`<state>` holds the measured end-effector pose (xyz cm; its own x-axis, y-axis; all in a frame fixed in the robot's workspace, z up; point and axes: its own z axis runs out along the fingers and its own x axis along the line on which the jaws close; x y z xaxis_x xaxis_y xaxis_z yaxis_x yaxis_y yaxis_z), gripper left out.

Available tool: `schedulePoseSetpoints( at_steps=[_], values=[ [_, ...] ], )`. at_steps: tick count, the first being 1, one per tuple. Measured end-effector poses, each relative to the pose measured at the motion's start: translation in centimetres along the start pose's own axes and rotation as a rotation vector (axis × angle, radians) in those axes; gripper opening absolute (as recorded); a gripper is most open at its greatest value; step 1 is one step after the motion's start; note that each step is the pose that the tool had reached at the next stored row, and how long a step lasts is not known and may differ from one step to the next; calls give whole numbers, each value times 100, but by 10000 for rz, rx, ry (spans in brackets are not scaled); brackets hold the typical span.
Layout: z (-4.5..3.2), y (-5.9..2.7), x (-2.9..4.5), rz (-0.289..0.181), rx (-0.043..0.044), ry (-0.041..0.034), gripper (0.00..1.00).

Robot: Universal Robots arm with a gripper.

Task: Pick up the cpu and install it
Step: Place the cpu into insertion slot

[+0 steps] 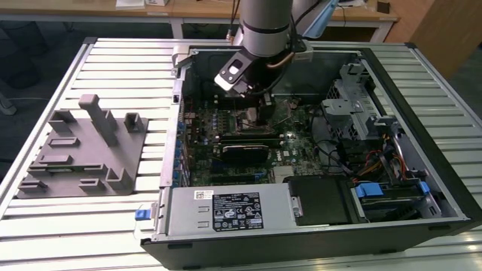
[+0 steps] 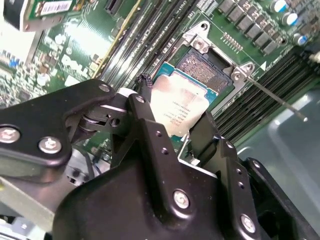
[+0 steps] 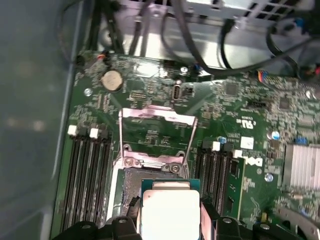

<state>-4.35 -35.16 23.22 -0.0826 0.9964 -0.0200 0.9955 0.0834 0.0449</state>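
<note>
Two black fingers (image 2: 146,117) of the gripper (image 2: 175,127) are clamped on opposite edges of the cpu (image 2: 184,100) — held flat, silvery top up, over the open socket (image 2: 202,65) in the far half of the motherboard (image 1: 299,145) — whose load plate (image 3: 157,127) stands flipped back, presumably to leave the pins bare for seating.

Print on the cpu (image 2: 182,107) and power-supply label (image 1: 236,212) is unreadable.

The cpu (image 3: 170,212) has a pale silvery top. The hand (image 2: 175,112) is black, the motherboard (image 3: 150,135) green with white print. The tray (image 1: 79,149) is plain grey, the table (image 1: 113,62) pale with ribbed stripes.
</note>
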Motion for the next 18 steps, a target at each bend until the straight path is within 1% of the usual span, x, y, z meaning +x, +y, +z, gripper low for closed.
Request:
schedulePoseSetpoints(
  at_steps=[3,6,10,12,13,14,18],
  values=[
    [14,-1,1,531,11,-25,55],
    [25,-1,13,831,17,-38,55],
    [42,5,69,900,19,-44,55],
    [77,6,89,899,18,-55,55],
    [111,5,94,898,19,-65,55],
    [129,4,98,899,19,-69,55],
    [168,4,120,898,19,-80,55]
  ],
)
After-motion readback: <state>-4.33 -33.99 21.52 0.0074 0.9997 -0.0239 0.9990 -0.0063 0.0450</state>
